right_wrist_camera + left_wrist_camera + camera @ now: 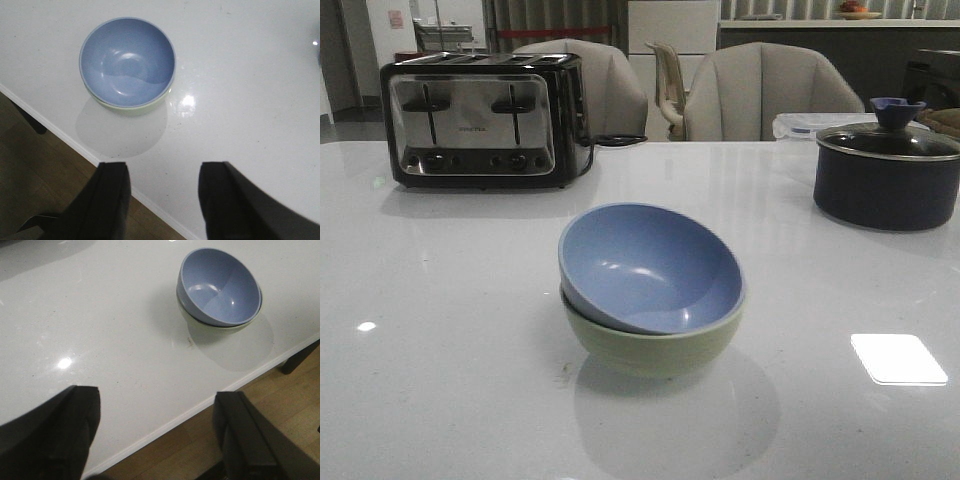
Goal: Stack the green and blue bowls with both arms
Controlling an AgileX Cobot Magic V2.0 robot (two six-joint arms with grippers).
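The table [440, 330] is white and glossy with faint specks, and it throws back bright patches of room light. Its near edge shows in both wrist views, with brown wood floor [280, 405] below.

The left gripper [157, 432] hangs over that edge with its jaws spread wide and nothing between them. The right gripper [162, 200] is the same, jaws apart and empty.

Well ahead of both pairs of jaws, clear of them, stands the stack: the blue bowl [645, 265] sits inside the green bowl [655, 345], tilted so its rim rides higher on one side. Only a band of green shows beneath it. The stack lies near the table's front edge, and nothing stands between it and either gripper.

Farther back on the left is a black and chrome toaster [480, 120], its cord [615, 140] curling beside it. Far right stands a dark pot [885, 175] with a knobbed lid, and a clear container [800, 125] just behind it.

Beyond the table are beige chairs [760, 90], then a dim room with a counter [820, 22].
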